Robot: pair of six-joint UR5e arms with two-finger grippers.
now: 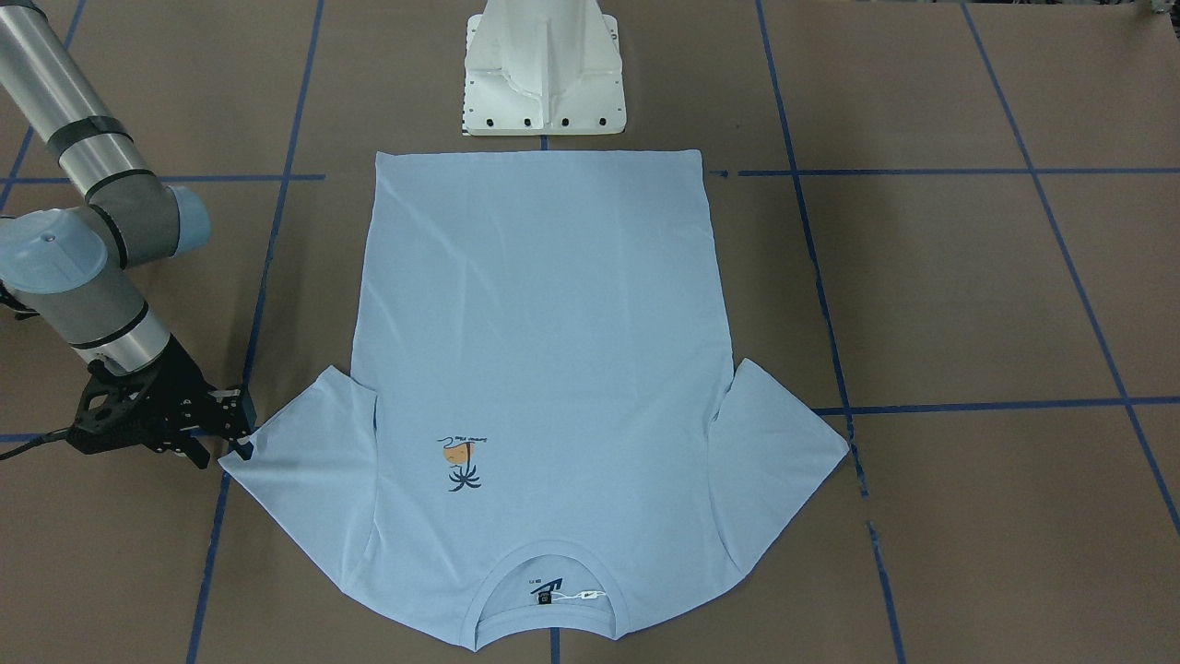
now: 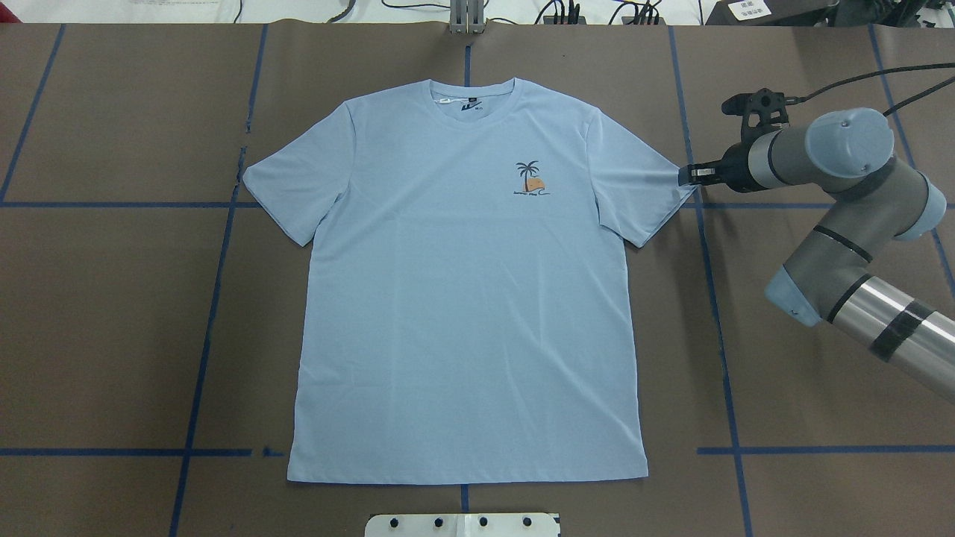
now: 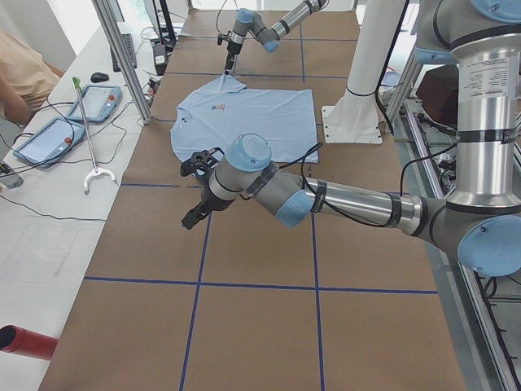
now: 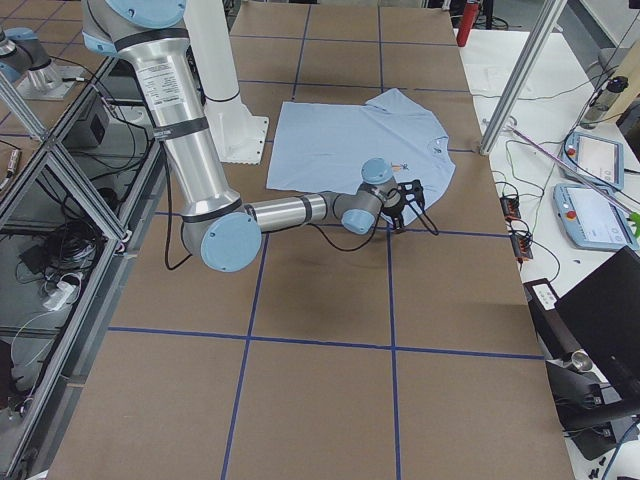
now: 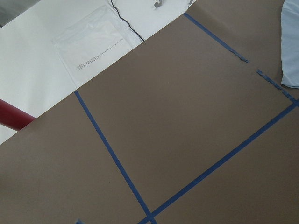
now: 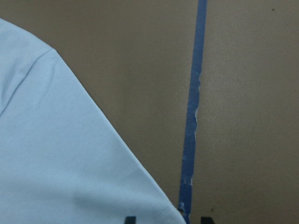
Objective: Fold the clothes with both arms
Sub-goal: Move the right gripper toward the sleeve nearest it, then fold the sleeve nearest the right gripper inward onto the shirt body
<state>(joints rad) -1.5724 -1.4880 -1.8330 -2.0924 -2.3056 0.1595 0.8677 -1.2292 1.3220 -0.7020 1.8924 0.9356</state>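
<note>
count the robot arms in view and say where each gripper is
2. The right arm reaches the T-shirt's sleeve tip, with the right gripper closing there. The left arm holds the left gripper above the table, apart from the shirt.

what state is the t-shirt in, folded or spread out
Spread out, unfolded. The T-shirt lies flat, print up, both sleeves out and hem straight; the right gripper is only at one sleeve tip.

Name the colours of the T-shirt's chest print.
Small palm-tree print: dark tree, orange patch; clearest in overhead exterior view.
</note>
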